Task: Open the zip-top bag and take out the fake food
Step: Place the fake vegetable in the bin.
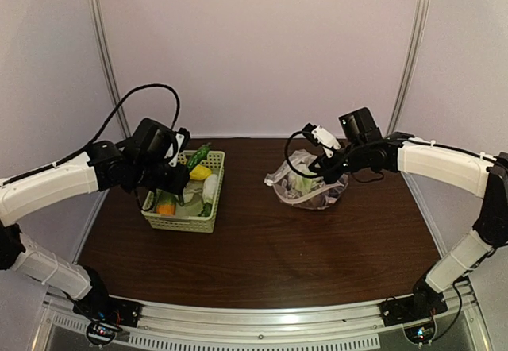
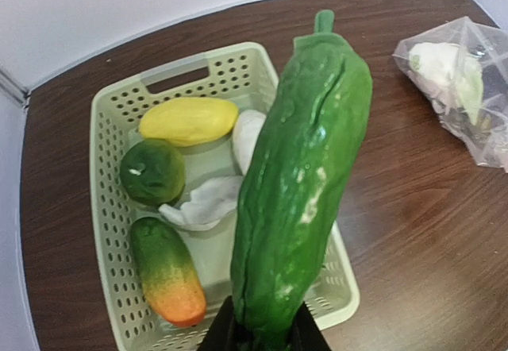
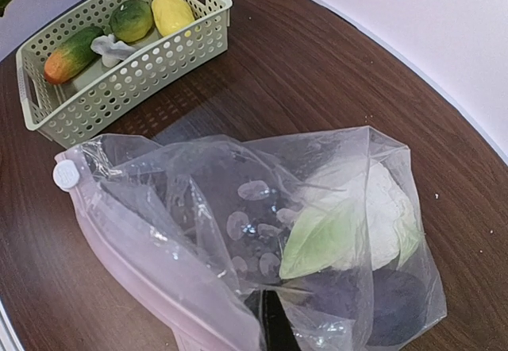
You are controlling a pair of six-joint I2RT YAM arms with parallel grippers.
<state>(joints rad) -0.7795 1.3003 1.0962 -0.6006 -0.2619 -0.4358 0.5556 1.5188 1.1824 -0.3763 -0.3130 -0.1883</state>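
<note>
Zip-top bag [image 3: 238,232], white slider [image 3: 66,175], wrist view.

Bare tabletop [image 1: 254,244] between basket [image 1: 184,224] and bag [image 1: 308,194]

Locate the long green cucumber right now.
Left side of the table: the green cucumber is clamped in the left pincer, over the basket, centre of the left wrist view.

We are seeing the bag [image 3: 198,232] sitting crumpled on the table [image 3: 317,65], its white slider [image 3: 65,175] at the left corner. Inside, a whitish piece [image 3: 377,200] is lying above a dark purple piece [image 3: 401,307]. Beyond, the basket [image 3: 135,81] is holding four foods [image 3: 131,19].
</note>
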